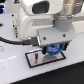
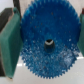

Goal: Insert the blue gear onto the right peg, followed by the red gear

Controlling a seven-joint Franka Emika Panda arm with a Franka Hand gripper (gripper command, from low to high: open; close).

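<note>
Blue fills the wrist view: the blue gear (image 2: 47, 42) sits right in front of the lens, its toothed rim sweeping round and its centre hole showing dark in the middle. On either side of it a dark green finger pad (image 2: 8, 44) presses in against the rim, so the hand (image 2: 47, 44) is pinching the blue gear across its width, teeth caught between the two pads. Something pale shows inside the centre hole, too blurred to name. Whether a peg is in that hole, I cannot tell.

Out to the exterior view now, and the picture is soft. The hand (image 1: 54, 50) hangs low beneath the arm's white body (image 1: 35, 22) and grey wrist block (image 1: 52, 34), and the blue gear (image 1: 54, 49) shows as a patch of bright blue with pale speckles between the dark fingers. Directly beneath it lies the grey plate (image 1: 42, 60) with its black edge, resting flat on the white counter (image 1: 15, 65). The gear is down close to the plate, over the part of it that lies toward the exterior view's right; touching or just above, the blur will not say. A dark peg on the left part of the plate can be picked out even at this sharpness. A black cable (image 1: 17, 42) runs across from the exterior view's left toward the wrist.
</note>
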